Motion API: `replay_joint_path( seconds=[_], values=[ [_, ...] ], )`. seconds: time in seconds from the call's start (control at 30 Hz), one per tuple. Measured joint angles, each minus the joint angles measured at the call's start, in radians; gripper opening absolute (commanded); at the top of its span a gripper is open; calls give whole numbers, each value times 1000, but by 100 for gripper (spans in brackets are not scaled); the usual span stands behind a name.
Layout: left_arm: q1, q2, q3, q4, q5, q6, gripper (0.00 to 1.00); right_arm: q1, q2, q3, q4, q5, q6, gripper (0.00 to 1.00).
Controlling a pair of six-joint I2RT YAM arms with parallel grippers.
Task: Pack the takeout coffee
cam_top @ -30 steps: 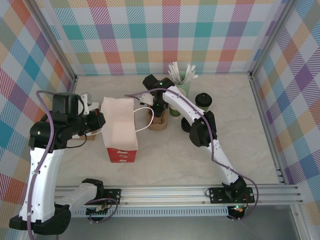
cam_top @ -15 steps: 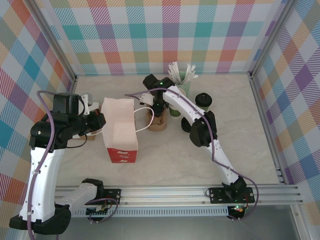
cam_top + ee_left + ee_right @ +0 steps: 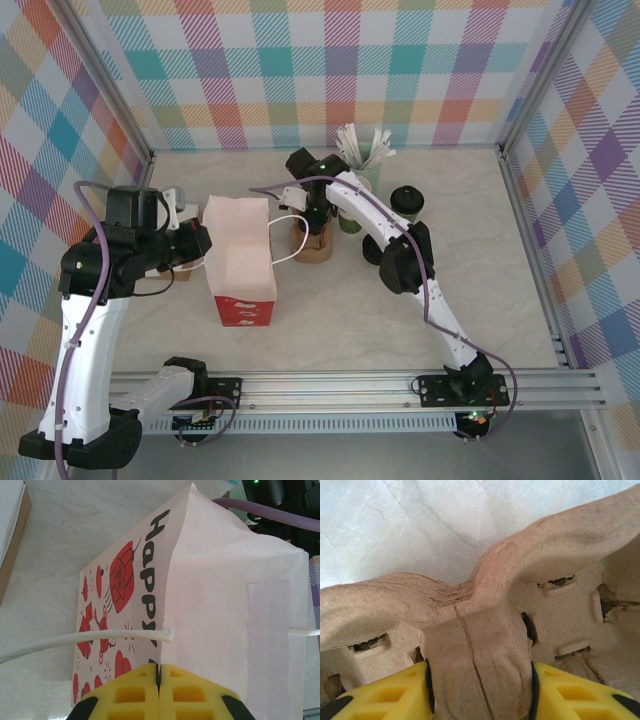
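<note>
— Where is the coffee (image 3: 407, 199) found?

— It is seen upright on the table (image 3: 480, 300), with the black lid on, toward the back. It stands just to the right of the right arm (image 3: 375, 225) and apart from both claws.

— What is held by the right claw (image 3: 480, 682)?

— The carrier (image 3: 485, 600) of brown pulp is grasped by it. The middle ridge is pinched between the two yellow fingers (image 3: 385, 692), so the jaws are held partly apart by the ridge. From above, the carrier is seen to the left of the coffee, not touching it, and the stirrer pot (image 3: 362, 158) is placed behind.

— And the left claw (image 3: 159, 672)?

— It is clenched on the rim of the bag (image 3: 225, 630). The fingers are pressed together, with only the paper between them. The bag is stood open on the table, to the left of the carrier. A white cord handle (image 3: 75, 642) is seen just beside this claw.
</note>
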Motion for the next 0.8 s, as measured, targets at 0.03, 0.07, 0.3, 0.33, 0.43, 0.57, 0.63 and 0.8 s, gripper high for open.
replay_joint_path(
  seconds=[0.03, 0.07, 0.3, 0.33, 0.43, 0.57, 0.63, 0.8],
  values=[
    [0, 0, 0, 0, 1, 0, 0, 0, 0, 0, 0, 0, 0, 47],
    [0, 0, 0, 0, 3, 0, 0, 0, 0, 0, 0, 0, 0, 46],
    [0, 0, 0, 0, 6, 0, 0, 0, -2, 0, 0, -8, 0, 42],
    [0, 0, 0, 0, 6, 0, 0, 0, -3, 0, 0, -10, 0, 41],
    [0, 0, 0, 0, 6, -2, 0, 0, -9, 0, 0, -20, 1, 39],
    [0, 0, 0, 0, 7, -3, 0, 0, -27, 0, 0, -29, 1, 39],
    [0, 0, 0, 0, 8, -3, 0, 0, -38, 0, 0, -31, 1, 41],
    [0, 0, -3, 4, 21, -3, 0, 0, -60, 0, 0, -30, 0, 43]
  ],
)
